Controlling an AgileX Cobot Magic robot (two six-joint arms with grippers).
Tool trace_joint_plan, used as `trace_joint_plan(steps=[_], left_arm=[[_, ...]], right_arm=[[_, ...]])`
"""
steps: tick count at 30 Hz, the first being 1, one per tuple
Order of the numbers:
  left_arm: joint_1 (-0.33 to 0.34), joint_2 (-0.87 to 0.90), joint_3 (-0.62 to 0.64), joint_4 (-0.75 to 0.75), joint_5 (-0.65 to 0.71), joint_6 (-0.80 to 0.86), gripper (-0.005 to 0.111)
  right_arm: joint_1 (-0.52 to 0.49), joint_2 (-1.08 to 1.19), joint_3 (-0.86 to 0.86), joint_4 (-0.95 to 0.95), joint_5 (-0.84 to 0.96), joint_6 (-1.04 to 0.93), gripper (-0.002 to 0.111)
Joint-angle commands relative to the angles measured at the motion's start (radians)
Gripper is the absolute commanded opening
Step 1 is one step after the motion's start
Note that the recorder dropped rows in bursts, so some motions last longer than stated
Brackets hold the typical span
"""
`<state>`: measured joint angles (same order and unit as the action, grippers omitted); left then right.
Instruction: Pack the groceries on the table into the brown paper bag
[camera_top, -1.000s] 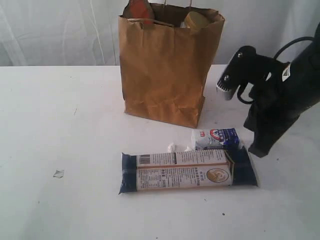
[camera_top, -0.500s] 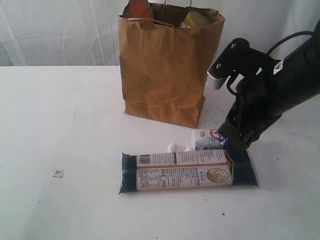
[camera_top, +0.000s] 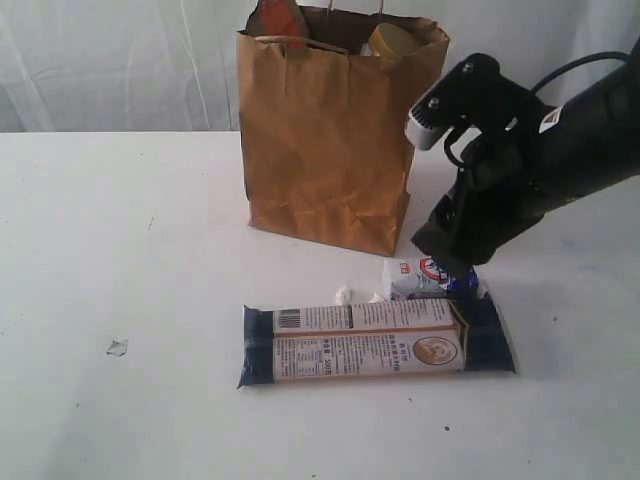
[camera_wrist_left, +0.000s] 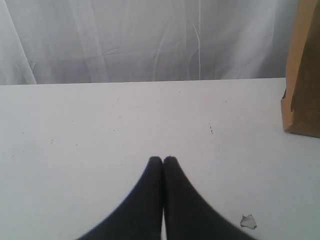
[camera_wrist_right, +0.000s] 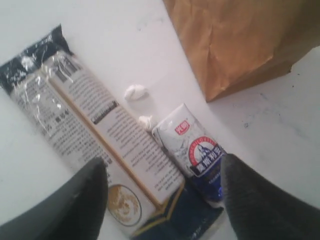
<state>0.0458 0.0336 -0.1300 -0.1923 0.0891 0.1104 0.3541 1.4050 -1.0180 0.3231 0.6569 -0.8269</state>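
A white table (camera_top: 120, 250) stands before a pale curtain (camera_top: 120, 60). Toward the back stands the tall brown paper bag (camera_top: 330, 140), upright and open at the top. A mustard-yellow jar lid (camera_top: 392, 40) and the tip of a brown pouch with orange mark (camera_top: 280, 22) show at its mouth.

In front of the bag, the long dark-blue-and-white packet (camera_top: 375, 343) lies flat, running left to right. The small blue-white packet (camera_top: 425, 277) lies just behind its right end, between it and the bag's front right corner. Two small white crumbs (camera_top: 343, 295) rest beside the small packet, on its left.

The right gripper (camera_top: 452, 262) points down over the right end of the small blue-white packet, near the bag's right side. Its wrist camera shows the two dark fingers (camera_wrist_right: 85, 200) spread wide with nothing gripped. The small packet and the emblem end of the long packet lie between them. The fingertips are well above both packets and touch neither.

The left gripper (camera_wrist_left: 163, 160) appears only in its own wrist camera. Its tips are pressed together and hold nothing, over bare tabletop well to the left of the bag. A small pale scrap (camera_wrist_left: 247, 221) lies on the table nearby.
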Motion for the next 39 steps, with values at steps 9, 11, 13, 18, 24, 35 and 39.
trace_joint_plan(steps=[9, 11, 13, 18, 24, 35, 39], left_arm=[[0.002, 0.001, 0.130, -0.008, 0.242, -0.004, 0.000], [0.002, 0.003, 0.130, -0.025, 0.179, -0.003, 0.000], [0.002, 0.002, 0.130, -0.038, 0.140, -0.005, 0.000], [0.002, 0.001, 0.130, -0.038, 0.142, -0.005, 0.000], [0.002, 0.001, 0.130, -0.038, 0.143, -0.003, 0.000], [0.002, 0.001, 0.130, -0.038, 0.143, -0.003, 0.000], [0.002, 0.001, 0.130, -0.038, 0.143, -0.003, 0.000]], right_arm=[[-0.005, 0.006, -0.004, 0.045, 0.071, -0.024, 0.061], [-0.005, 0.008, -0.004, 0.031, 0.065, -0.055, 0.061], [-0.005, 0.011, -0.004, 0.011, 0.057, -0.067, 0.061], [-0.005, 0.011, -0.004, 0.018, 0.010, -0.065, 0.061], [-0.005, 0.019, -0.007, 0.029, 0.168, -0.014, 0.055], [-0.014, 0.262, -0.056, -0.389, -0.038, 0.195, 0.039], [-0.014, 0.310, -0.062, -0.410, -0.082, 0.232, 0.039]])
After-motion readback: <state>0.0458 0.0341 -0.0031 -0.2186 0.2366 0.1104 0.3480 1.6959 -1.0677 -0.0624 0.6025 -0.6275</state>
